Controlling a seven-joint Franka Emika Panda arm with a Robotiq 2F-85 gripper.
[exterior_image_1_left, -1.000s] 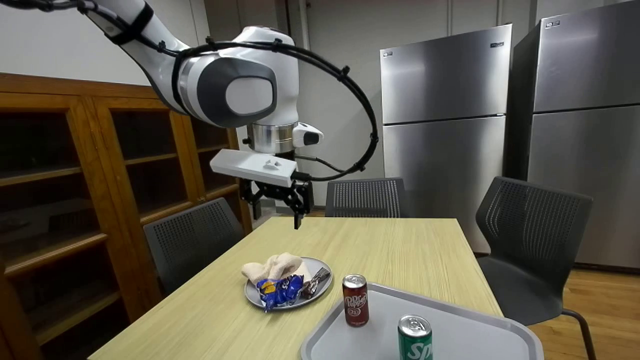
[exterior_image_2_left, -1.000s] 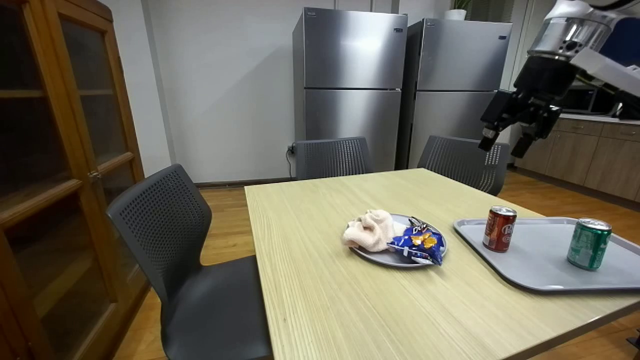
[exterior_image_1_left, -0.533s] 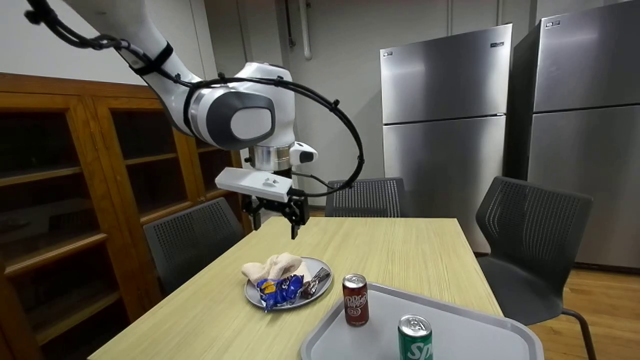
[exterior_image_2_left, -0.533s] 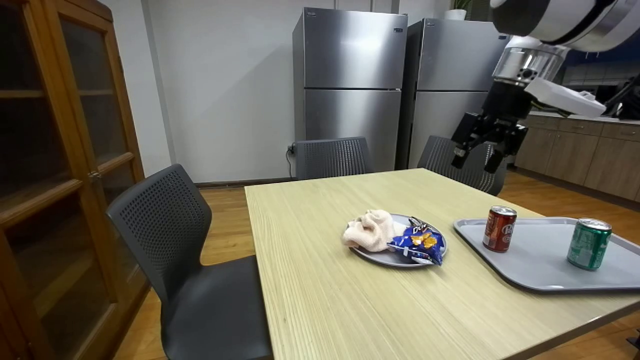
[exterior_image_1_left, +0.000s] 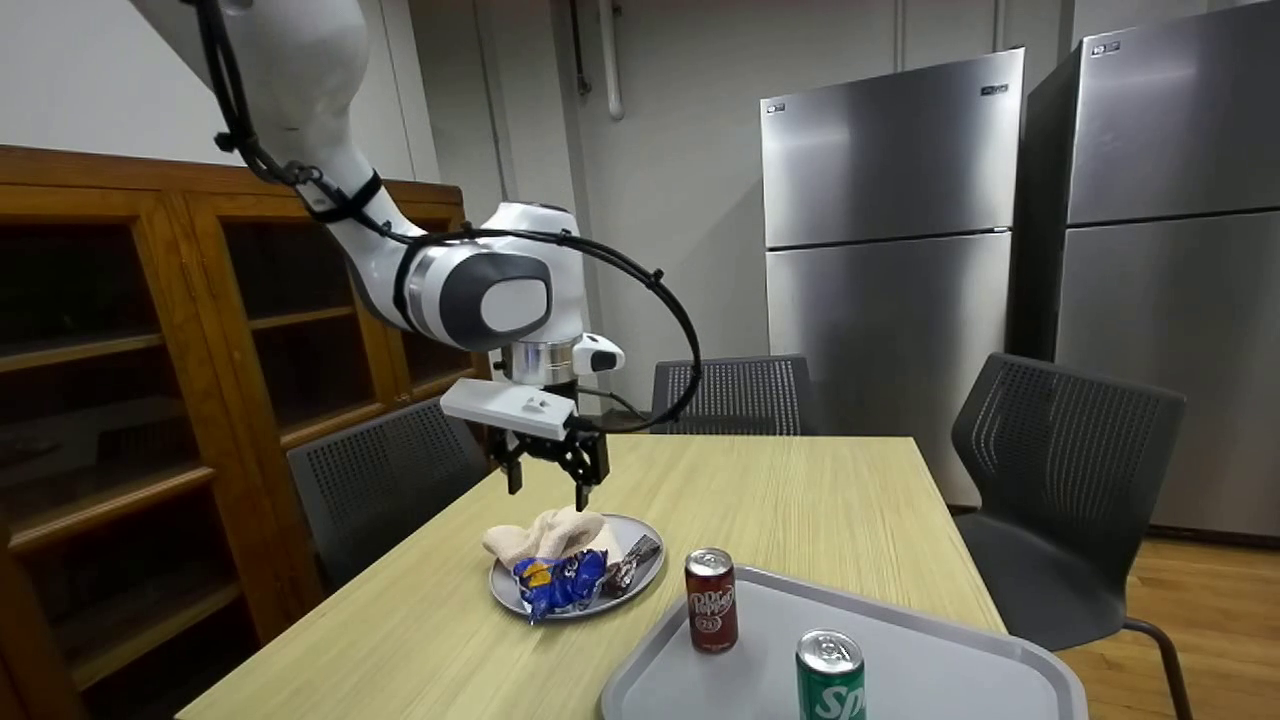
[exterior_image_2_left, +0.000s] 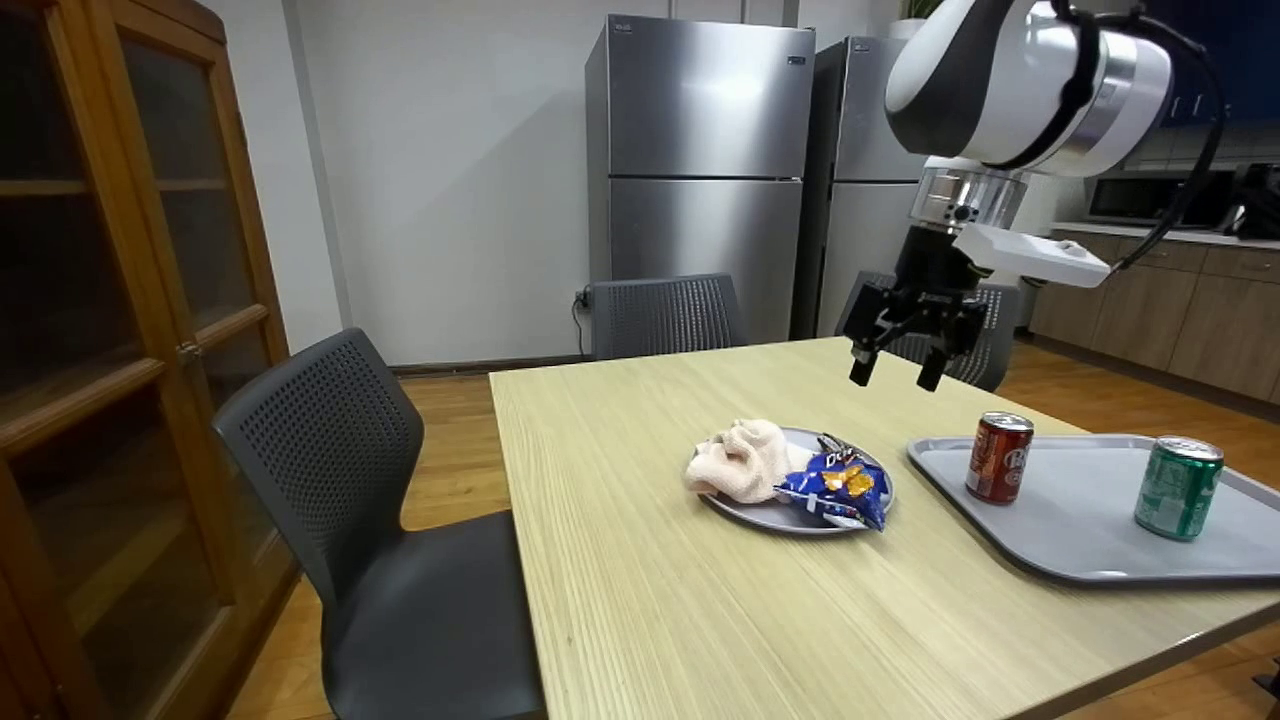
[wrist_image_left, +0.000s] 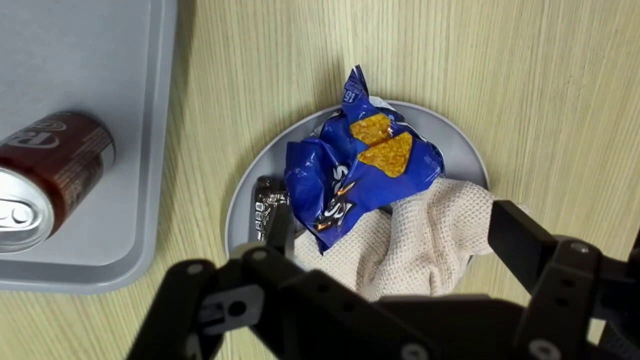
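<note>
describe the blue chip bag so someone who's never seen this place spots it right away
On the pale wood-grain table, find the round grey plate beside the larger grey tray. The chip bag lies on that plate, sharing it with a crumpled cream cloth and a shiny dark wrapper. Among these, it alone is bright blue, with orange chips printed on it.

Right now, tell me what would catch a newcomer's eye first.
Probably the blue chip bag, crumpled on the gray plate with a pale cloth. Next comes the open end effector, hanging above the table and holding nothing. A red can and a green can stand upright on the gray tray.
</note>
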